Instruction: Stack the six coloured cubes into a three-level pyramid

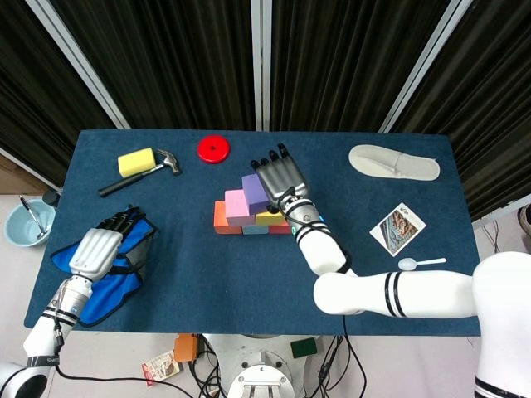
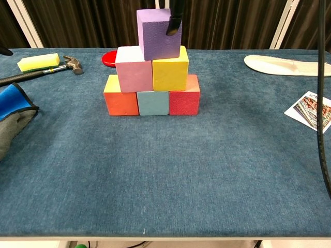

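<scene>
The right hand [image 1: 280, 177] reaches over the pile of cubes in the middle of the blue cloth-covered desk [image 1: 249, 274]; its fingers have let go of the purple cube [image 2: 158, 34]; one dark fingertip [image 2: 174, 20] touches the cube's front top corner in the chest view; the purple cube sits on top of the pile, on the pink cube [image 2: 133, 68] and the yellow cube [image 2: 170, 68], over the line where the two meet, turned a little crooked; those two stand side by side and touch; under them is a row of three, the orange cube [image 2: 120, 97] on the left, the light blue cube [image 2: 152, 103] in the middle and the red cube [image 2: 184, 96] on the right, all touching.

The left hand [image 1: 98, 251] hovers above a blue and grey cloth bag [image 1: 116, 286] near the desk's front left corner; its fingers are open.

Near the back left corner lie a yellow sponge block [image 1: 136, 161] and a hammer with a black handle [image 1: 141, 173], just beside each other; a flat red disc [image 1: 213, 148] lies near the back edge, behind the pile; a white shoe insole [image 1: 393, 162] lies near the back right corner; a small picture card [image 1: 397, 229] and a white plastic spoon [image 1: 420, 264] lie near the right edge; a black cable [image 2: 322, 98] hangs down at the right in the chest view.
</scene>
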Controlling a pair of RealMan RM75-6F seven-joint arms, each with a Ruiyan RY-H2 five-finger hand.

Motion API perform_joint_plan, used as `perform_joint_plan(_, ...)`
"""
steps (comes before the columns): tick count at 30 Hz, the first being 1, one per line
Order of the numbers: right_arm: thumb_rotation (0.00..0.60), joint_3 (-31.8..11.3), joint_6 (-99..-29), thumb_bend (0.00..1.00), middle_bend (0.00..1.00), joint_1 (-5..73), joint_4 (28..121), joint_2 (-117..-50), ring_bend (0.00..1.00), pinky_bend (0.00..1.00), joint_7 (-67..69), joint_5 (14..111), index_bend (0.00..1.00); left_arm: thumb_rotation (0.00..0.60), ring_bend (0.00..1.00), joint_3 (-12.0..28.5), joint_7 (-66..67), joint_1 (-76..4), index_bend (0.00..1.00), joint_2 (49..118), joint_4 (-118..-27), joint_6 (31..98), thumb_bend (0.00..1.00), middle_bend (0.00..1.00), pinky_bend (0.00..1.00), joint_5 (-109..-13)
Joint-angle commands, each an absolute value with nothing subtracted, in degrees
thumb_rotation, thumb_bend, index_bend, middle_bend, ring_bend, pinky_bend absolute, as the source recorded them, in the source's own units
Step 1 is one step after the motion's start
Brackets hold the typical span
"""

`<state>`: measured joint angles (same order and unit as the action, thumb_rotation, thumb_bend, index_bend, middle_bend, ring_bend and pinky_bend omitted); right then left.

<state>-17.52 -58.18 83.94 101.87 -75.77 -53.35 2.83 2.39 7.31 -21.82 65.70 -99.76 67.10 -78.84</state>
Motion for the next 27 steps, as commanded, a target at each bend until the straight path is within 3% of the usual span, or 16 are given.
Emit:
perform_joint_plan(1, 0.6, -17.7, -55.9, 0.14, 0.14, 82.9, 103.4, -74.2, 0.06, 0.0, -51.5, 4.4, 0.11, 0.467, 0.1, 2.4, 8.0, -21.7, 0.1, 65.7, -99.7, 67.3, 0.19, 0.04, 0.23, -78.7)
perform_joint_plan(8, 0.6, -16.2, -50.5, 0.03, 0.15, 78.8, 104.3, -70.6, 0.05, 0.0, -45.9, 15.3, 0.13, 0.464, 0.1, 2.5, 7.2, -21.5, 0.1, 65.6, -100.1, 67.3, 0.19, 0.04, 0.23, -78.5)
perform_joint_plan(15, 0.6, -13.6, -44.8, 0.03, 0.18, 76.7, 100.0, -69.5, 0.04, 0.0, -41.8, 25.8, 0.24, 0.476, 0.1, 2.5, 5.8, -21.5, 0.1, 65.4, -99.7, 66.9, 0.19, 0.04, 0.23, -78.6)
perform_joint_plan(27, 0.6, -11.5, -39.4, 0.04, 0.18, 76.8, 94.0, -71.2, 0.02, 0.0, -35.1, 33.6, 0.24, 0.467, 0.1, 2.7, 4.7, -21.8, 0.1, 65.4, -99.6, 66.1, 0.19, 0.04, 0.23, -78.5)
